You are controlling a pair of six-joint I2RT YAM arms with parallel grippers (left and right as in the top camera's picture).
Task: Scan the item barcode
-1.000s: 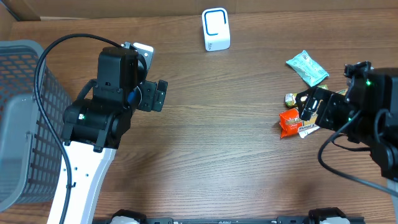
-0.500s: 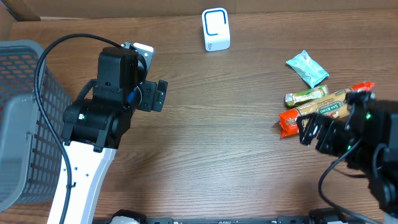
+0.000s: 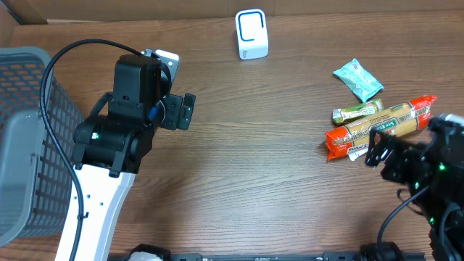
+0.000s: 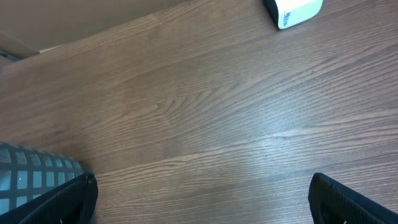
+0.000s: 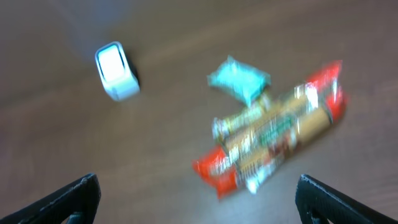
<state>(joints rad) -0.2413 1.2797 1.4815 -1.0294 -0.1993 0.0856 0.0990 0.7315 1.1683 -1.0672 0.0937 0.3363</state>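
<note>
Several snack items lie at the right: a long red-ended cracker pack (image 3: 380, 125) (image 5: 273, 140), a teal packet (image 3: 358, 79) (image 5: 239, 79) and a small green-and-gold bar (image 3: 357, 112). The white barcode scanner (image 3: 251, 34) (image 5: 116, 71) (image 4: 292, 9) stands upright at the table's far middle. My right gripper (image 3: 383, 156) (image 5: 198, 183) is open and empty, just nearer than the cracker pack and apart from it; its wrist view is blurred. Over bare wood at the left, my left gripper (image 3: 180, 111) (image 4: 200, 186) is open with nothing between its fingers.
A grey mesh basket (image 3: 29, 145) (image 4: 31, 171) stands at the table's left edge, beside the left arm. Brown cardboard walls run along the far edge.
The right arm has drawn back toward the near right corner, uncovering the cracker pack and the bar. The left arm has not moved.
</note>
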